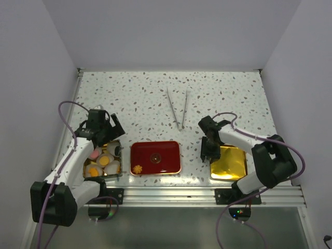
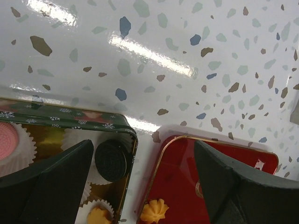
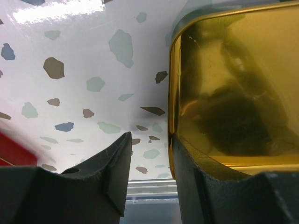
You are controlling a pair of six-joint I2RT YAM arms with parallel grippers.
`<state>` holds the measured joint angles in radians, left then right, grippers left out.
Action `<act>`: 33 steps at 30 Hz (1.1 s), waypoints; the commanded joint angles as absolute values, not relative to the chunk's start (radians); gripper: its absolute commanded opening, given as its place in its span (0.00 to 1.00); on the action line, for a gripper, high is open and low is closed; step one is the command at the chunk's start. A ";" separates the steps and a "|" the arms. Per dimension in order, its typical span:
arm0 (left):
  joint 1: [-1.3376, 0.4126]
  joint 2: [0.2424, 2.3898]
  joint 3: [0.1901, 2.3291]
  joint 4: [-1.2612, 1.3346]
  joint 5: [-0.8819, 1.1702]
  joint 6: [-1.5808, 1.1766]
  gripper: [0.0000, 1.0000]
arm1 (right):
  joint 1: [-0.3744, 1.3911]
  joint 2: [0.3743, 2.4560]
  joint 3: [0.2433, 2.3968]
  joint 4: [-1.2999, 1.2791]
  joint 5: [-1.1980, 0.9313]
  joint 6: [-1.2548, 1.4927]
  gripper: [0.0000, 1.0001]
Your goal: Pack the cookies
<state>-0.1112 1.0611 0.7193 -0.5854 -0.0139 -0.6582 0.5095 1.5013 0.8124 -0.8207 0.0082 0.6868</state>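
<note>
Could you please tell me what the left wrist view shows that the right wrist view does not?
Left wrist only: a green tin holding a dark cookie and a pink cookie, plus a flower cookie. Right wrist only: a gold tray, its rim between the jaws of the open right gripper. Both: the speckled table and the red tray, just a sliver in the right view.

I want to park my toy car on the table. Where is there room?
Plenty at the back: bare table on both sides of the tongs, up to the far wall. The front row is crowded: tin of cookies, red tray, gold lid, with the left gripper by the tin and the right gripper at the lid's edge.
</note>
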 commanded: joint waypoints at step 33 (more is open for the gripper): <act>-0.179 1.321 0.810 -0.400 0.023 -0.750 0.93 | 0.506 1.528 0.836 -0.799 0.005 0.684 0.33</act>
